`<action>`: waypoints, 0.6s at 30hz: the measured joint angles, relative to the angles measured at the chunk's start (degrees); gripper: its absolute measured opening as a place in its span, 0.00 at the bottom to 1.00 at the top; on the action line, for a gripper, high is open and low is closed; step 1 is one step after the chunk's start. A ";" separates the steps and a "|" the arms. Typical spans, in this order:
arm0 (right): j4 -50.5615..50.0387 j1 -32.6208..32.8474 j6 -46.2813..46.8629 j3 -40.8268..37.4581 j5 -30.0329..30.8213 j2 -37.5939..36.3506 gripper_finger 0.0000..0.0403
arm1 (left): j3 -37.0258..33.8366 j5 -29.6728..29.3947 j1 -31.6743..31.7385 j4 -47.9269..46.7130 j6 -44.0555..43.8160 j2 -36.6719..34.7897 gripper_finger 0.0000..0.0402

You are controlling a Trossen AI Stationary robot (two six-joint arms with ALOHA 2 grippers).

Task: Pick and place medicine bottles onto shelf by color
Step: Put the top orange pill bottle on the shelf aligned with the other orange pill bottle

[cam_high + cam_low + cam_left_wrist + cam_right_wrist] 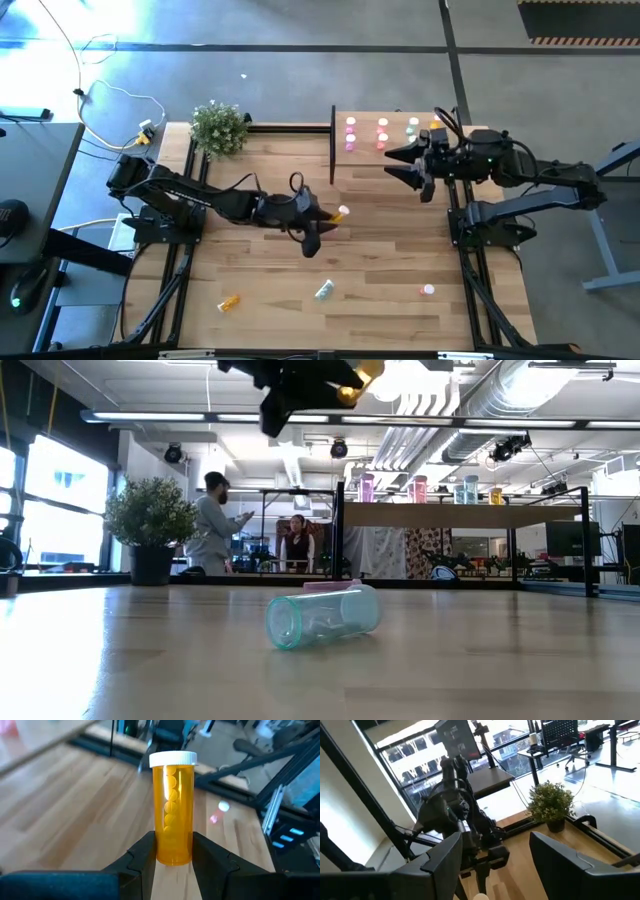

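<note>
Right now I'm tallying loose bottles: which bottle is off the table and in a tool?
The orange bottle, clamped in the left tool; the other loose ones lie on the table, and the rest stand on the shelf.

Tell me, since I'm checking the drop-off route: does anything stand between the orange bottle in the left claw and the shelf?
Yes. The left claw holds the orange bottle in front of the left end of the shelf, whose dark upright panel lines that end. The open right claw also hovers over the shelf.
</note>
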 joint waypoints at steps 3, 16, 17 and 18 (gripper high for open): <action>-3.72 0.76 -1.98 3.50 0.02 2.42 0.56 | 0.04 1.68 0.83 3.73 2.57 0.00 0.26; -15.91 6.76 -3.08 11.98 -3.52 12.15 0.56 | 0.08 8.80 2.79 13.92 10.86 0.00 0.26; -15.22 7.21 -3.11 11.98 -4.16 12.88 0.56 | 0.08 8.81 2.79 14.39 11.17 0.00 0.26; -15.05 7.79 -3.11 11.98 -4.28 13.72 0.56 | 0.08 9.04 2.79 14.80 11.25 0.00 0.26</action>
